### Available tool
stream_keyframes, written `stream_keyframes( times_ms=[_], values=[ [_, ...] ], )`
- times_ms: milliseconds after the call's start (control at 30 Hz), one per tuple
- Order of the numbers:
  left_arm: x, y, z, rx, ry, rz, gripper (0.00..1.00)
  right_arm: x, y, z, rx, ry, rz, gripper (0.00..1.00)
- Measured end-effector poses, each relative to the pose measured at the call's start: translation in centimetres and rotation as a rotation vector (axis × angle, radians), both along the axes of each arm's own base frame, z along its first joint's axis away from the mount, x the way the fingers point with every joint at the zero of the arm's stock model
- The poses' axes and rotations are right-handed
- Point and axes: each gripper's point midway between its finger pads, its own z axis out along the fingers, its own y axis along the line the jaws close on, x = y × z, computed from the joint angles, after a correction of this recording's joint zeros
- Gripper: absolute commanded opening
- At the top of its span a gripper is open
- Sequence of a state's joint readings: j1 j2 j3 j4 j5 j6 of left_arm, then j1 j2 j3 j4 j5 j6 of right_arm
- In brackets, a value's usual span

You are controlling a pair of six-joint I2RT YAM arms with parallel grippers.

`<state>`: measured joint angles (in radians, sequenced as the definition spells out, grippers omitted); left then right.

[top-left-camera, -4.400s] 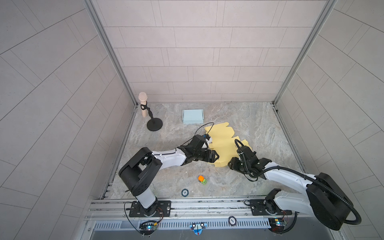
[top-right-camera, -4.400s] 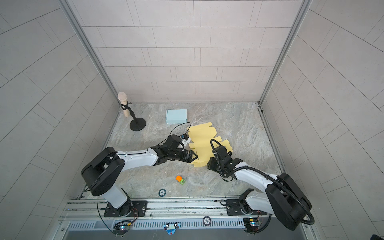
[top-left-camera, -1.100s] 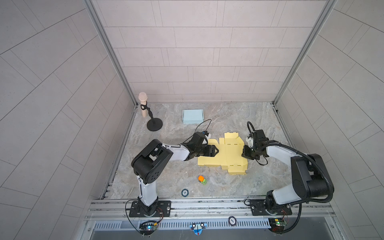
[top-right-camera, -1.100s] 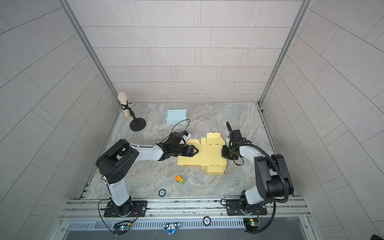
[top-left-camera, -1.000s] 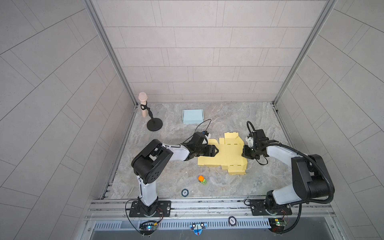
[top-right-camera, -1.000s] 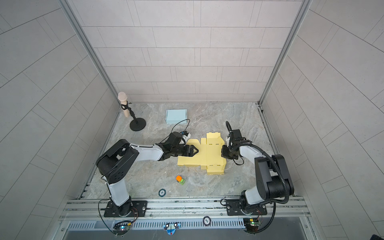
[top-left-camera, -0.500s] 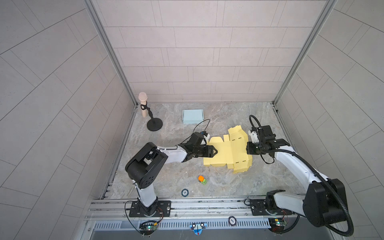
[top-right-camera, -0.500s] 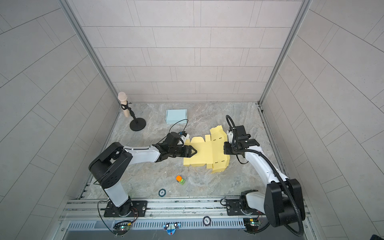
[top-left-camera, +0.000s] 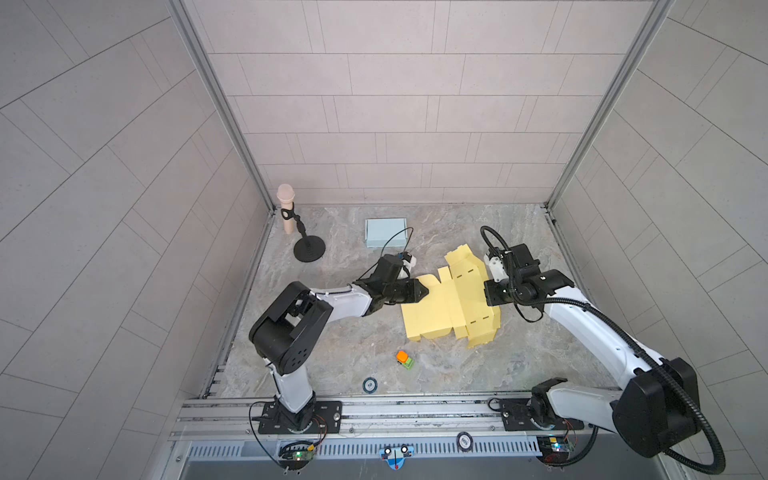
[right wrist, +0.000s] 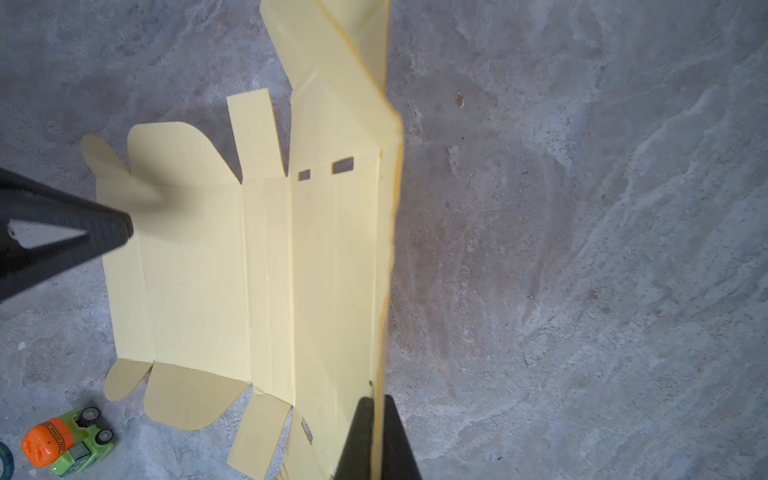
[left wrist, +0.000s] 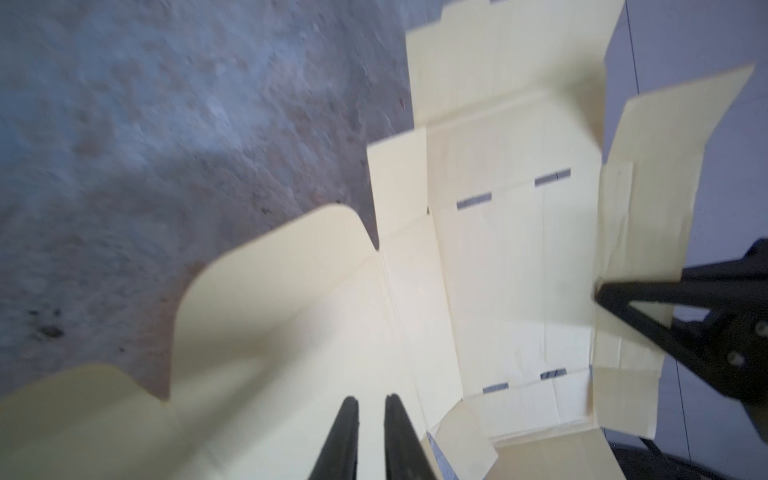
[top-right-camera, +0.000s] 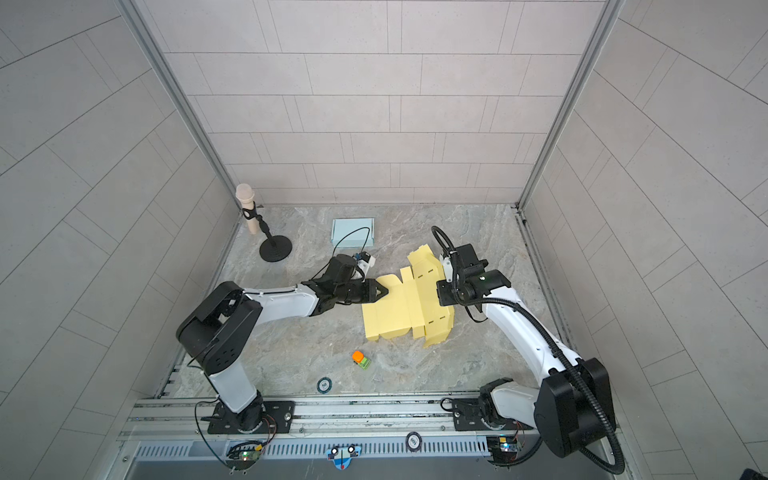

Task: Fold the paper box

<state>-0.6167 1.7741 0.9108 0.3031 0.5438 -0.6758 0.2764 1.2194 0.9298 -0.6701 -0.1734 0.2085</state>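
Now the right pincer [right wrist: 376, 401], clenched on the right edge of the paper box [top-left-camera: 449, 307], has raised that edge off the table [top-left-camera: 457, 374]. A few seconds ago the yellow sheet lay flat. In both top views the sheet sits right of centre, its left panels flat and its right strip tilted up along a crease. The left pincer [left wrist: 370, 401], spread a moment ago, has drawn almost together, its tip at the sheet's left margin. Paper shows in the slit between its fingers, but I can't tell whether it pins the sheet or grasps it. I judge this the first wall going up. The end flaps lie unfolded, so most of the folding remains.
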Motion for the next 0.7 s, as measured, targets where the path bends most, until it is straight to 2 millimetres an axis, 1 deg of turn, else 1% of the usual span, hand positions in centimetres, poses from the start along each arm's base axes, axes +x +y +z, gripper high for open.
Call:
stream_keyframes(
  times_ms=[100, 167, 333, 400, 467, 600, 700],
  values=[
    [2.8, 0.0, 1.1, -0.025, -0.022, 0.036, 0.06, 0.0, 0.4, 0.1, -0.01, -0.006, 0.024, 0.01],
    [4.1, -0.3, 1.5, -0.038, -0.03, 0.049, 0.06, 0.1, 0.6, 0.2, -0.015, -0.009, 0.036, 0.0],
    [5.7, -1.1, 1.3, -0.064, -0.011, 0.064, 0.06, 0.9, 0.8, 0.6, -0.026, -0.023, 0.059, 0.0],
    [6.0, -1.4, 1.8, -0.074, -0.016, 0.062, 0.06, 1.2, 1.0, 0.7, -0.025, -0.026, 0.066, 0.0],
    [6.5, -2.0, 3.1, -0.093, -0.038, 0.057, 0.07, 1.4, 1.2, 0.6, -0.022, -0.025, 0.075, 0.0],
    [7.7, -3.6, 6.7, -0.152, -0.094, 0.044, 0.08, 1.7, 1.4, 0.3, -0.023, -0.02, 0.09, 0.0],
    [8.4, -4.9, 9.1, -0.192, -0.128, 0.031, 0.09, 1.8, 1.6, 0.2, -0.024, -0.017, 0.098, 0.0]
  ],
)
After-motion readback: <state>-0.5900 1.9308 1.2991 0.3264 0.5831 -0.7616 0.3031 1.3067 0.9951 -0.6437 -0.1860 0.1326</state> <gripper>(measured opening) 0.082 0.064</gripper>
